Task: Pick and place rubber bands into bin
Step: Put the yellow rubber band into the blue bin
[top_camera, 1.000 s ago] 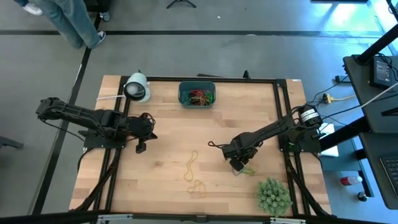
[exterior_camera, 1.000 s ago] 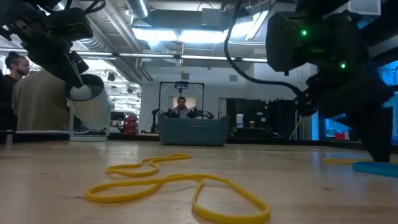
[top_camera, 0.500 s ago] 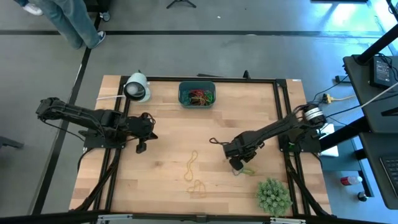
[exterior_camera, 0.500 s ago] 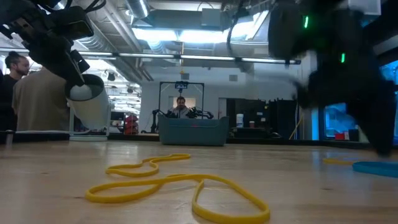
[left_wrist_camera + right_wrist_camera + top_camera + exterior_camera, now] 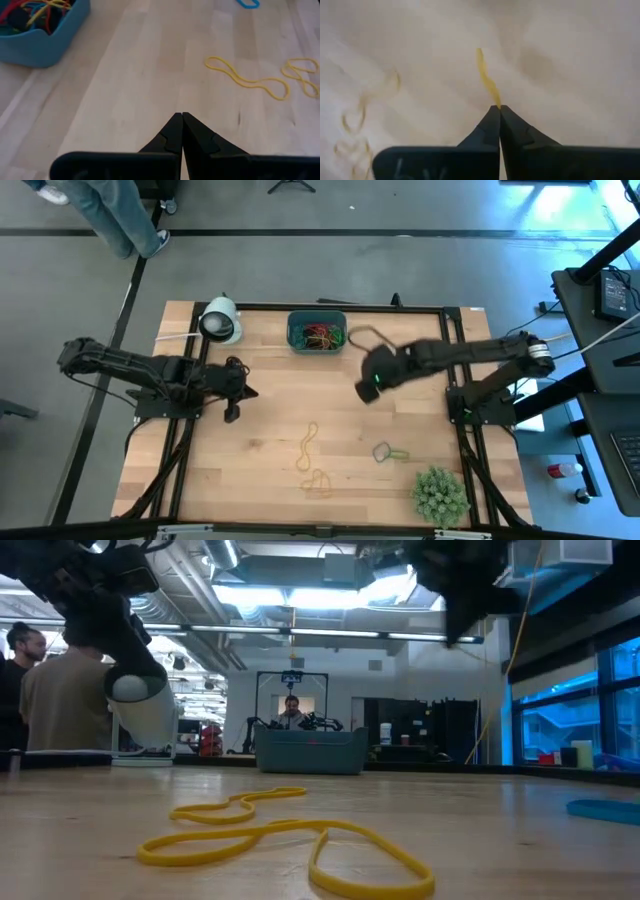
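Held band: a thin yellow rubber band (image 5: 486,80) is pinched at the tips of the right gripper (image 5: 499,107) and trails away from them; the wrist view is blurred, so its full length cannot be told.
Right gripper: its fingers are pressed together on that band; in the high view it (image 5: 372,387) hangs above the table's middle, between the bin and the loose bands, well apart from both.
Bin: the teal bin (image 5: 291,328) sits at the far edge of the table, near its middle; it holds a tangle of red, orange, yellow and green bands (image 5: 322,336).
Loose bands, middle: two yellow bands lie on the wood, a long twisted one (image 5: 308,442) and a looped one (image 5: 318,481) just nearer the front edge.
Loose bands, right: a small dark loop (image 5: 382,451) touches a green one (image 5: 399,453), near the spiky green plant (image 5: 440,494) at the front right corner.
Blue band: in the low view a blue band (image 5: 605,809) lies flat at the right edge.
Left gripper: its fingers (image 5: 181,125) are pressed together with nothing between them; it (image 5: 232,414) waits over the left side of the table.
White lamp: a white lamp (image 5: 220,320) stands at the far left, beside the bin.
Table: pale wood (image 5: 270,395) inside a black frame.
Room: a person (image 5: 55,690) stands beyond the table at the left.
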Motion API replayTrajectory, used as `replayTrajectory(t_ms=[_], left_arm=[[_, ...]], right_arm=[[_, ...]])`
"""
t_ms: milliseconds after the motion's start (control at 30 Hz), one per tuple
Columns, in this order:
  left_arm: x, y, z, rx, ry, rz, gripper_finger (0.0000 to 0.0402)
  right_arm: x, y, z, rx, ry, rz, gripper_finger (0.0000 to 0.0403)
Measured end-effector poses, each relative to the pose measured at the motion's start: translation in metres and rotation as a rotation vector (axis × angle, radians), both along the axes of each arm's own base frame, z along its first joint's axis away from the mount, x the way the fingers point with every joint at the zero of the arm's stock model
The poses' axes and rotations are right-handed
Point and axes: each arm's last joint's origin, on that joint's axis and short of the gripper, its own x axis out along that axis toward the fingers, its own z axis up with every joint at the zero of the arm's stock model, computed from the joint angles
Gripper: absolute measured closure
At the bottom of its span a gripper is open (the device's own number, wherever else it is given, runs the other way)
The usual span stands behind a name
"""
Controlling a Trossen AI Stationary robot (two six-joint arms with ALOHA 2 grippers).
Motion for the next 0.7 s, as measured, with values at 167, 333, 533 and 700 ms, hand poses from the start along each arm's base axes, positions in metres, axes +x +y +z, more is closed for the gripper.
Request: replayTrajectory(t_ms=[167, 333, 533, 700], left_arm=[[0.0, 0.009, 0.0, -0.005, 0.001, 0.068, 0.04], [0.0, 0.02, 0.0, -0.006, 0.001, 0.147, 0.04], [0.0, 0.029, 0.0, -0.023, -0.001, 0.219, 0.04], [-0.001, 0.032, 0.0, -0.041, -0.005, 0.257, 0.04]], right_arm=[[0.028, -0.054, 0.034, -0.151, -0.086, 0.056, 0.0403], [0.065, -0.111, 0.049, -0.285, -0.115, 0.158, 0.0403], [0.117, -0.174, 0.028, -0.337, -0.084, 0.284, 0.0403], [0.154, -0.212, -0.021, -0.302, -0.02, 0.331, 0.0403]])
